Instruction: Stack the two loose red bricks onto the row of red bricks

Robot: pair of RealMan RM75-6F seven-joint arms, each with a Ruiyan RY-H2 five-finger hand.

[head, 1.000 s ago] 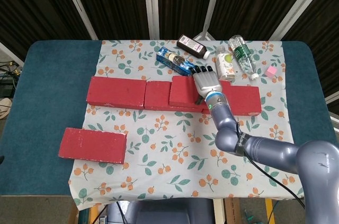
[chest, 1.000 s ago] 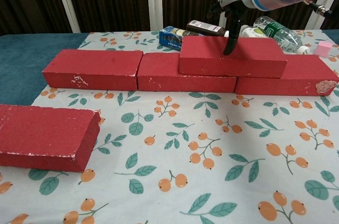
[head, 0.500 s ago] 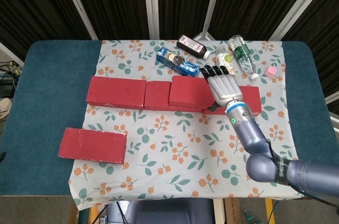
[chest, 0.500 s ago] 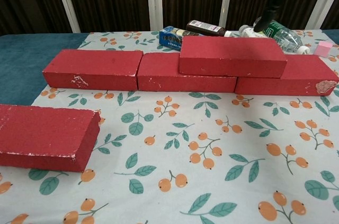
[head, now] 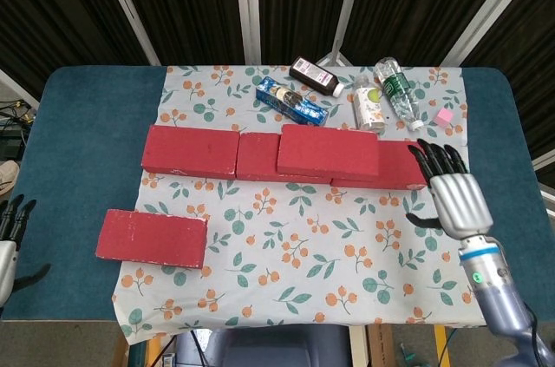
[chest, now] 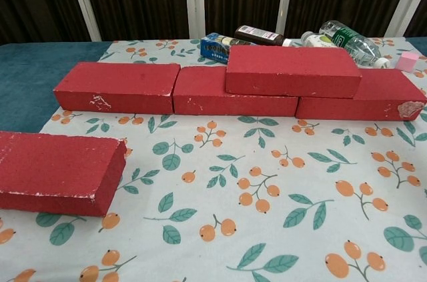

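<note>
Resting on top of the row of red bricks (head: 208, 154), the stacked brick (head: 328, 151) bridges the row's middle and right bricks, toward the table's far edge. Your right hand (head: 451, 195) hovers near the right edge with fingers spread, holding nothing. The loose brick (head: 152, 238) lies flat near the front-left corner of the floral cloth (head: 295, 245). Your left hand (head: 9, 241) shows at the left edge, fingers apart and empty.
</note>
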